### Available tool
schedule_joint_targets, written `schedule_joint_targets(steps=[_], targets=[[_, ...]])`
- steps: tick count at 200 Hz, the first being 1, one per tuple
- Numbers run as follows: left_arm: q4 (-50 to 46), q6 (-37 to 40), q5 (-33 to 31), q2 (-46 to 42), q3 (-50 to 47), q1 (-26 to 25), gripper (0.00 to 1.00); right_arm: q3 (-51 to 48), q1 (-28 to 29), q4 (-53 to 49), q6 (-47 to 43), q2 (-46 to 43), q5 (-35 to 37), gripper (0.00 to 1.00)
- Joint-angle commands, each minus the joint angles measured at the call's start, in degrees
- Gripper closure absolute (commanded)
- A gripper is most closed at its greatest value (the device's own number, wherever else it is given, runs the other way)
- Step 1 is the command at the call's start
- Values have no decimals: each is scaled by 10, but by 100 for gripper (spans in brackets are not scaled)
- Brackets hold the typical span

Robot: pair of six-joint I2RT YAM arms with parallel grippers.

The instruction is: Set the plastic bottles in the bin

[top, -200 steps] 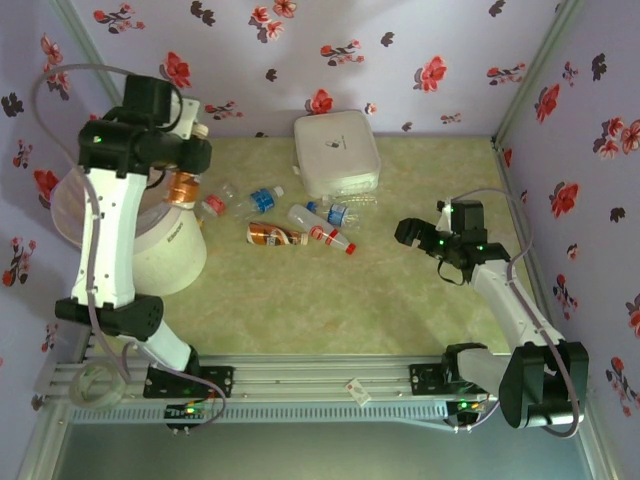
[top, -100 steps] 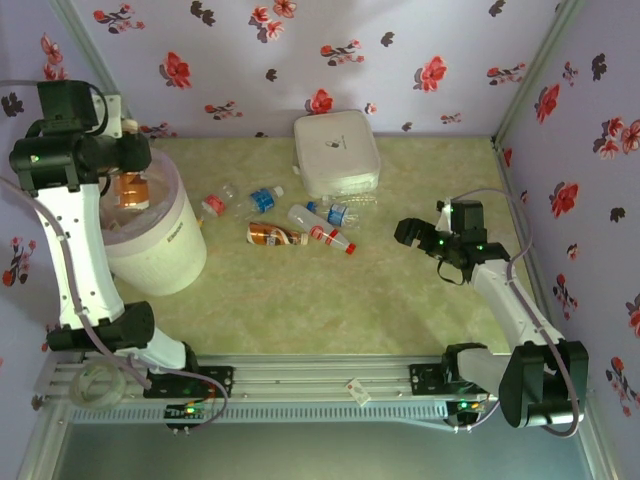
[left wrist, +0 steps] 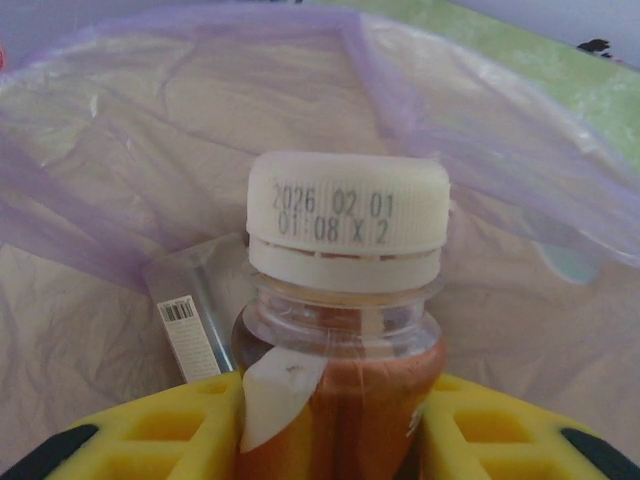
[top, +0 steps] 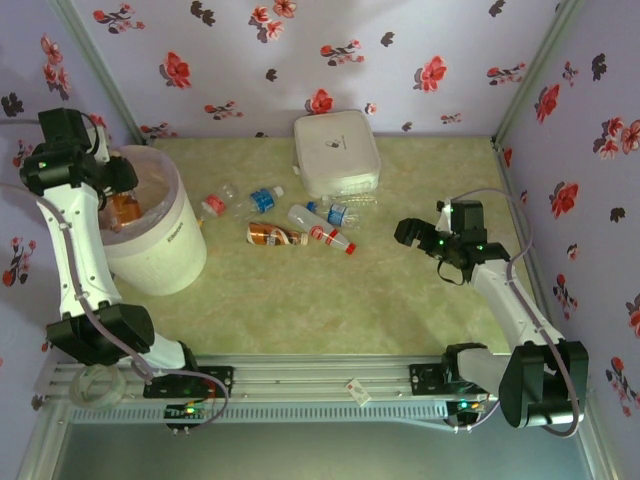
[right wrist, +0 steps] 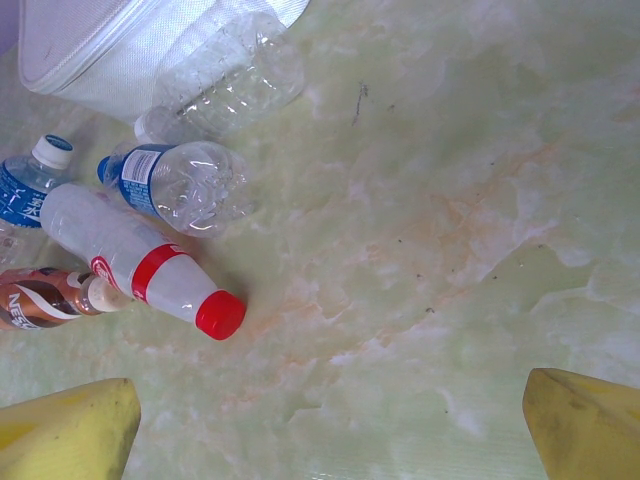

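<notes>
Brown bottle (left wrist: 340,410) gripped in left fingers (left wrist: 160,430) above bin (top: 172,245), left arm (top: 75,240) upright; right fingers (right wrist: 70,430) spread wide.

Brown-orange bottle (left wrist: 345,410) with white cap (left wrist: 345,225), red-capped white bottle (right wrist: 130,260), pale green marbled table (right wrist: 450,200), lilac flowered walls (top: 400,40).

We read "2026 02 01" over "01:08 X 2" stamped on the white cap (left wrist: 347,215) of the brown bottle (left wrist: 340,400), with an unreadable barcode (left wrist: 178,310) left of that bottle.
</notes>
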Motion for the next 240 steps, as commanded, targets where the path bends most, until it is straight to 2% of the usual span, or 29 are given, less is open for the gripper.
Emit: schedule_joint_targets(steps=[1, 37, 83, 141, 212, 217, 228, 240], targets=[[38, -12, -3, -10, -33, 4, 100, -3, -5, 19, -1, 7, -8, 1], [85, -30, 9, -23, -137, 3, 100, -7, -5, 24, -1, 8, -7, 1], [138, -53, -16, -33, -237, 3, 100, -8, -5, 21, -5, 9, -4, 1], [180, -59, -2, -14, -311, 4, 100, -18, -5, 33, -1, 14, -7, 1], [189, -49, 11, 19, -332, 4, 100, -19, -5, 41, 3, 21, -11, 1], [191, -49, 12, 20, -334, 4, 96, -20, -5, 42, 4, 20, -12, 1], [193, -49, 13, 23, -337, 4, 80, -21, -5, 44, 5, 20, -14, 1], [194, -49, 13, 22, -336, 4, 66, -21, -5, 44, 6, 22, -14, 1]])
